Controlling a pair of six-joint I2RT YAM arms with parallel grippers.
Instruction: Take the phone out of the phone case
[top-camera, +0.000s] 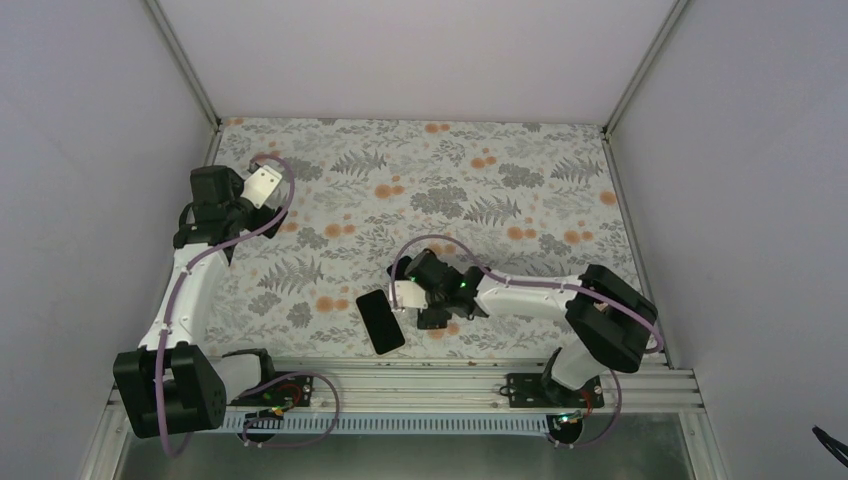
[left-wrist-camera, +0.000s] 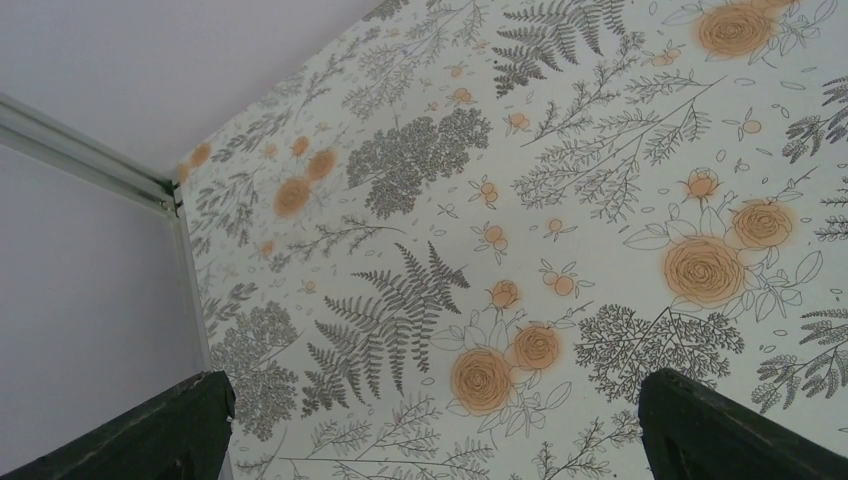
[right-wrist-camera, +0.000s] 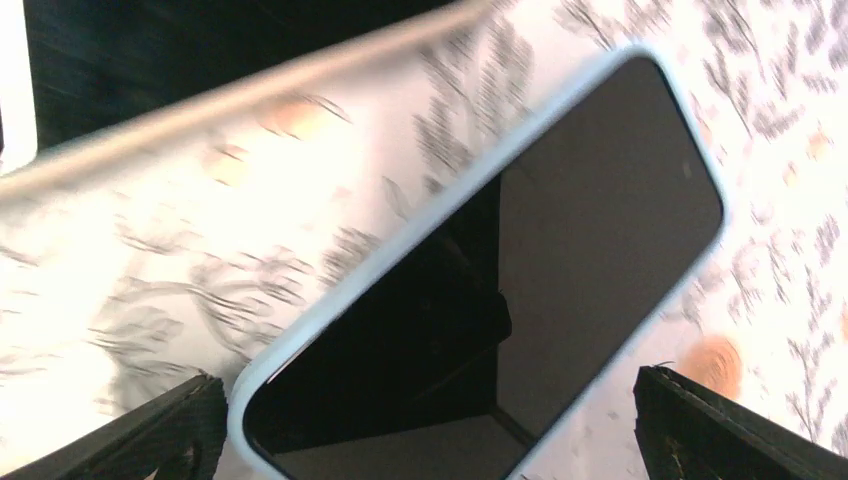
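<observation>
Now | right tool: spread wide, empty; phone in phone case directly beneath | left tool: spread wide, empty, above desk

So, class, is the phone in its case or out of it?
In its case: the phone shows a pale case rim wrapped around its dark screen.

Black rectangular phone: we see glossy, mirror-smooth glass.
Pale phone case: we judge it matt plastic.
Floral-print counter: matt.
</observation>
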